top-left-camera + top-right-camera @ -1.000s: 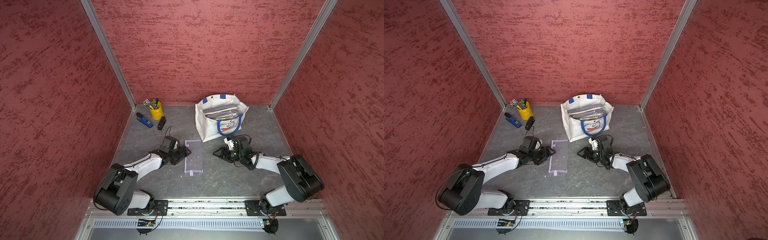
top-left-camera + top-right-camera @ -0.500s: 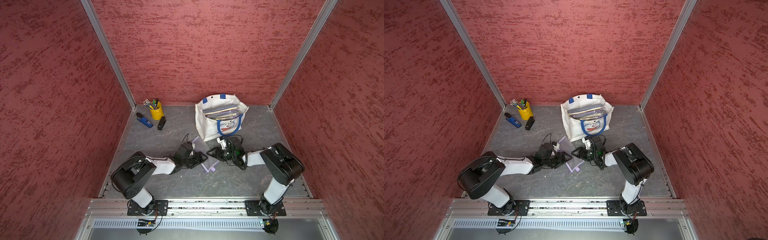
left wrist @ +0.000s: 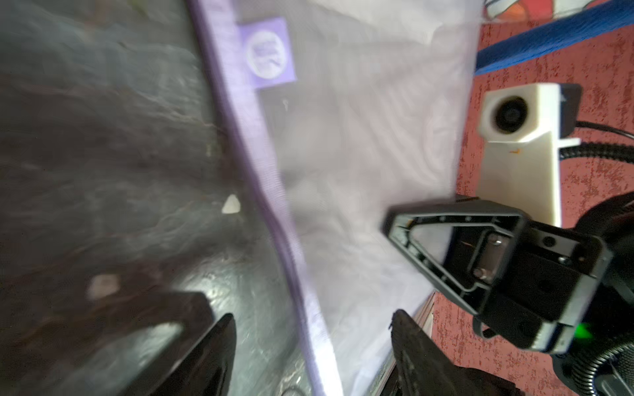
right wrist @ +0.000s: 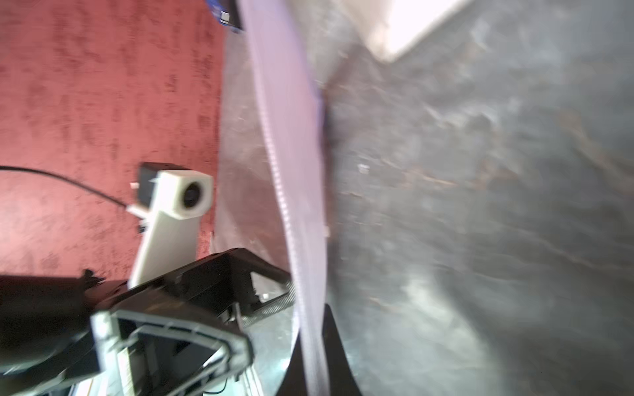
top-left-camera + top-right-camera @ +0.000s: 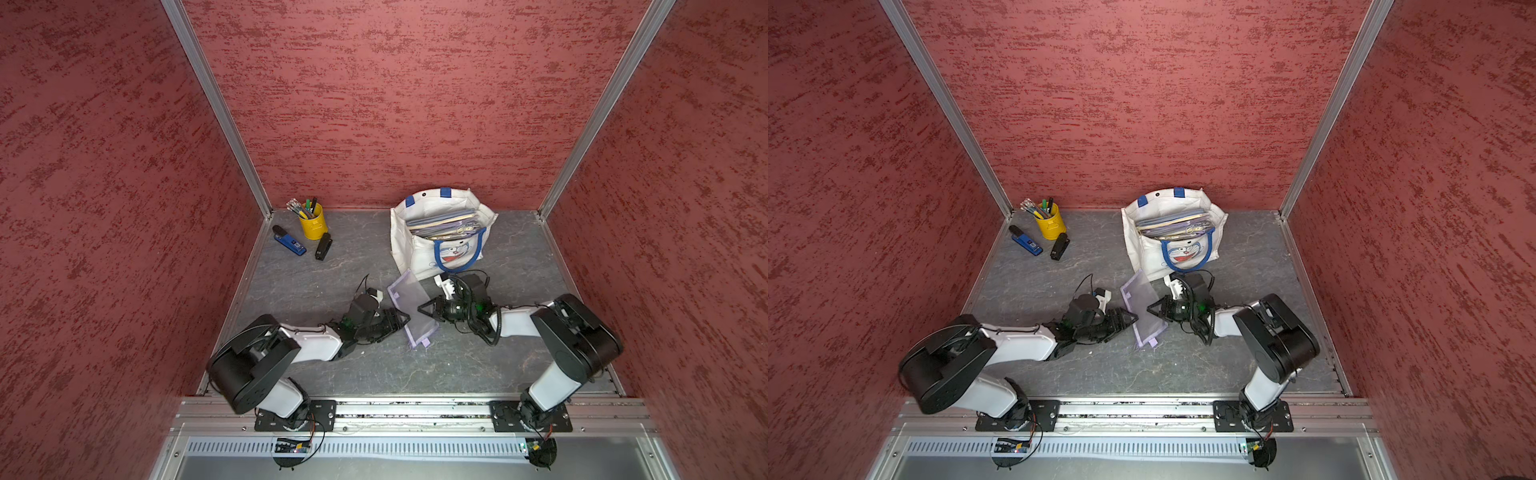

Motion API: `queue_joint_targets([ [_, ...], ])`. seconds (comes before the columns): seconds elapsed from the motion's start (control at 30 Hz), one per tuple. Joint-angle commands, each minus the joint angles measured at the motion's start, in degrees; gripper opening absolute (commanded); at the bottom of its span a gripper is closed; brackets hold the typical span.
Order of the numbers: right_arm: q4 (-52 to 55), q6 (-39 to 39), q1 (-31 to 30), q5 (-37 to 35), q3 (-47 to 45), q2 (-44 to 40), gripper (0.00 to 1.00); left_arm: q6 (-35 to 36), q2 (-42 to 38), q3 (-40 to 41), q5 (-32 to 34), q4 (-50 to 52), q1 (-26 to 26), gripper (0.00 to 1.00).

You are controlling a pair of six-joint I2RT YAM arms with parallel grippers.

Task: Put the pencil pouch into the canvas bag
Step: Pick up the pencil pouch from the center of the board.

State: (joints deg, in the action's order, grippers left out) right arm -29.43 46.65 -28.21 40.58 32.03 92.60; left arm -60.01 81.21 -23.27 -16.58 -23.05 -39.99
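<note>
In both top views: pencil pouch [image 5: 409, 309] at the middle of the bench [image 5: 332, 274], at 7 o'clock of the canvas bag [image 5: 405, 249], just beside its front but outside it; not yet bagged. Tipped up off the bench along its 3 o'clock edge, low end down at 6 o'clock, probably because flat mesh offers nothing to pinch until an edge is raised. Flanked at 9 o'clock by the left gripper [image 5: 401, 322] and at 3 o'clock by the right gripper [image 5: 424, 309], tips facing each other. Bag upright at 1 o'clock, mouth open, already stuffed with folders, so likely wants the pouch fed in edge-first. Left wrist view: left gripper [image 3: 312, 319] spread wide, purple-trimmed edge of the pencil pouch [image 3: 343, 154] between the fingers, nothing clamped; looks like propping only. Right wrist view, blurred: right gripper [image 4: 314, 356] pinched tight on the pencil pouch [image 4: 288, 137], fabric running straight out between the fingers. Judged: grasp made, lift toward the bag next.
</note>
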Motion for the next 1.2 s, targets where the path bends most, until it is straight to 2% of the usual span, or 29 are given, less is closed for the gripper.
queue_joint_targets([
  [0.0,0.27,-0.52,-0.36,2.82,0.34,-8.8,0.0,4.99,-10.29,-0.15,-0.45,8.01,2.49,0.72],
  [0.13,0.45,-0.72,-0.35,6.05,2.53,-17.73,0.0,9.18,-23.88,-1.29,-3.44,14.44,6.04,0.76],
  [0.27,-1.35,0.45,-0.35,9.04,5.56,-21.5,0.0,10.72,-32.03,-3.74,-8.13,12.3,9.84,0.92],
  [0.4,-8.96,5.1,-0.32,11.53,7.96,-20.28,0.0,12.63,-30.29,-9.83,-12.1,11.2,11.07,0.96],
  [0.5,-16.49,8.96,-0.31,12.26,8.85,-18.57,0.0,12.64,-25.53,-13.34,-13.99,7.01,10.91,0.96],
  [0.6,-18.85,10.12,-0.31,11.75,9.17,-17.94,0.0,10.53,-20.46,-15.33,-14.12,-0.52,10.96,0.95],
  [0.63,-18.9,9.93,-0.31,11.21,9.01,-18.13,0.0,9.5,-18.38,-16.2,-14.57,-3.25,10.82,0.92],
  [0.7,-19.09,9.43,-0.31,10.28,8.7,-18.57,0.0,8.81,-15.15,-18.63,-16.27,-6.12,10.39,0.8],
  [0.73,-18.84,9.12,-0.34,9.97,8.82,-18.73,0.0,9.08,-14.15,-19.81,-16.86,-6.04,10.04,0.63],
  [0.77,-18.22,8.78,-0.29,9.62,9.09,-18.81,0.0,9.29,-13.76,-20.64,-17.02,-5.76,10.06,0.4],
  [0.8,-17.42,8.45,-0.28,9.08,9.35,-19.01,0.0,9.22,-14.07,-21.2,-16.45,-5.41,10.34,0.23],
  [0.83,-16.32,7.85,-0.28,8.35,9.46,-19.47,0.08,9.12,-14.83,-21.82,-15.37,-4.93,10.92,0.09],
  [0.87,-14.08,6.8,-0.27,7.32,9.71,-20.25,0.21,9.96,-15.61,-23.03,-14.75,-2.25,11.64,0.0],
  [0.93,-5.14,2.78,-0.26,4.17,11.07,-22.59,0.42,14.59,-16.27,-28.28,-14.96,6.31,13.17,0.0],
  [1.0,6.26,-2.59,-0.17,0.92,13.62,-25.25,0.56,22.64,-15.21,-36.27,-15.29,17.04,14.33,0.0],
  [1.1,21.86,-9.02,1.35,-2.82,17.42,-29.35,0.72,35.45,-9.79,-49.71,-14.05,31.19,15.69,0.0],
  [1.17,27.23,-10.13,3.72,-3.64,17.65,-32.92,0.78,43.54,-4.51,-57.74,-12.34,37.07,15.9,0.0],
])
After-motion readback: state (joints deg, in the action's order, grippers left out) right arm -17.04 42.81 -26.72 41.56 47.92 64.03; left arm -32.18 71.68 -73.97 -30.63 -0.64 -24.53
